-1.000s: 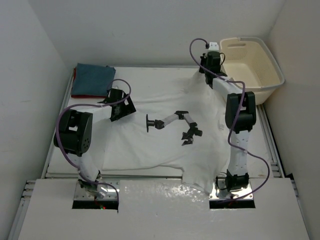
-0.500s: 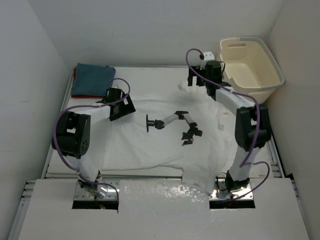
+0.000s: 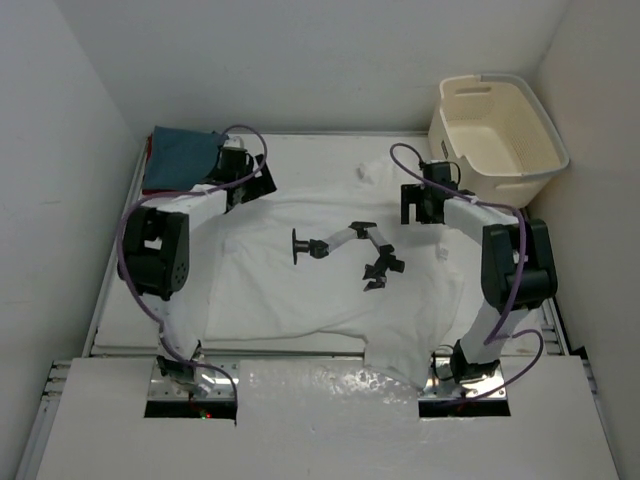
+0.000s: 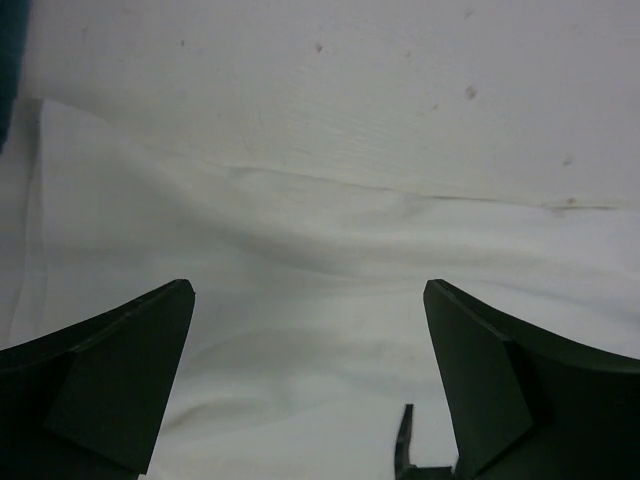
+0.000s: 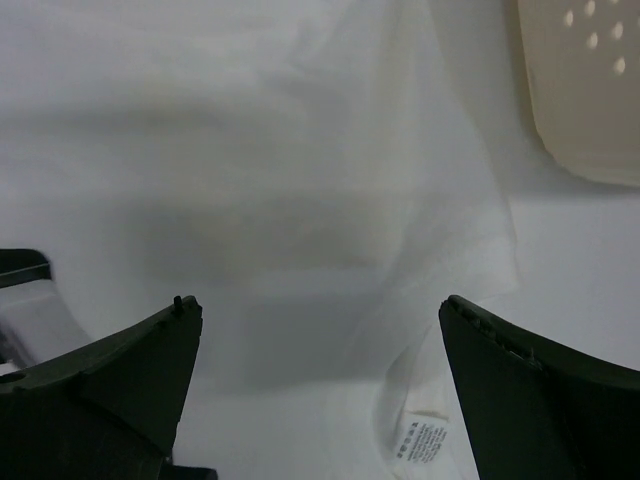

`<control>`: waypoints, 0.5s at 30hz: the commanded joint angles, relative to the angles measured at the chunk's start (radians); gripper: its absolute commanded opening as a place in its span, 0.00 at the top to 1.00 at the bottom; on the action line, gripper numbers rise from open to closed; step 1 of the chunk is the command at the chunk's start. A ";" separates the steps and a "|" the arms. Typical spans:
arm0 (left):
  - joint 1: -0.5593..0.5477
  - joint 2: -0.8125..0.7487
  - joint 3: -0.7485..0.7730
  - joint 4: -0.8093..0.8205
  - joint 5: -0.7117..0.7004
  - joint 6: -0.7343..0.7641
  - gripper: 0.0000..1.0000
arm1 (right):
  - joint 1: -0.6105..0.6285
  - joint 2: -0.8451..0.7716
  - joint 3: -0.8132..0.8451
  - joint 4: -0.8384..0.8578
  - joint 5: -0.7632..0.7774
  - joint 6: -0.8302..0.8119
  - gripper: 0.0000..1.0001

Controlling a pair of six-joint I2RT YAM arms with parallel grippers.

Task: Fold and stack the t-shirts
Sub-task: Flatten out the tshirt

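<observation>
T-shirt in red (image 3: pixel 148 165) nearly hidden under blue-grey t-shirt (image 3: pixel 182 155); left gripper (image 4: pixel 308 290), right gripper (image 5: pixel 320 305) both spread.

White t-shirt (image 3: pixel 300 290) spread; blue-grey t-shirt (image 3: pixel 180 160) folded

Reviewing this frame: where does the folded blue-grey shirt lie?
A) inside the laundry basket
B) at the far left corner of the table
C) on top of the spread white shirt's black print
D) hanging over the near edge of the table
B: the top view shows the blue-grey shirt folded at the far left corner of the table, across from the basket on the far right.
</observation>
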 commanded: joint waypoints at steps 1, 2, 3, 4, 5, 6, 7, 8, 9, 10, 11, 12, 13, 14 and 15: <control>0.015 0.139 0.084 0.031 -0.010 0.038 0.00 | -0.052 0.047 0.021 -0.012 -0.041 0.015 0.01; 0.016 0.167 0.108 0.026 -0.019 0.046 0.00 | -0.057 0.076 0.027 -0.012 -0.047 0.012 0.01; 0.018 0.193 0.159 0.017 -0.037 0.046 0.00 | -0.060 0.090 0.045 -0.017 -0.049 0.004 0.01; 0.024 0.221 0.187 0.002 -0.034 0.051 0.00 | -0.060 0.104 0.054 -0.021 -0.046 -0.003 0.01; 0.035 0.268 0.211 -0.030 -0.039 0.051 0.00 | -0.062 0.132 0.059 -0.023 -0.031 -0.006 0.01; 0.041 0.287 0.228 -0.034 -0.042 0.054 0.00 | -0.069 0.147 0.067 -0.024 -0.032 -0.009 0.01; 0.050 0.316 0.251 -0.022 -0.025 0.058 0.00 | -0.074 0.162 0.080 -0.026 -0.035 -0.011 0.01; 0.064 0.334 0.264 -0.018 -0.025 0.060 0.00 | -0.078 0.181 0.090 -0.035 -0.037 -0.008 0.01; 0.070 0.353 0.280 -0.023 -0.024 0.065 0.00 | -0.086 0.217 0.117 -0.046 -0.038 -0.006 0.01; 0.082 0.395 0.322 -0.037 -0.021 0.066 0.00 | -0.089 0.234 0.127 -0.052 -0.037 -0.006 0.01; 0.090 0.420 0.346 -0.049 -0.019 0.063 0.00 | -0.097 0.256 0.152 -0.090 -0.043 -0.003 0.01; 0.096 0.442 0.369 -0.057 -0.008 0.066 0.00 | -0.107 0.299 0.206 -0.104 -0.049 -0.002 0.01; 0.101 0.484 0.415 -0.067 0.001 0.068 0.00 | -0.114 0.317 0.232 -0.115 -0.037 0.001 0.01; 0.104 0.506 0.441 -0.077 0.001 0.071 0.00 | -0.118 0.334 0.257 -0.151 -0.029 0.006 0.01; 0.104 0.527 0.502 -0.087 0.002 0.081 0.00 | -0.126 0.366 0.309 -0.170 -0.020 0.006 0.01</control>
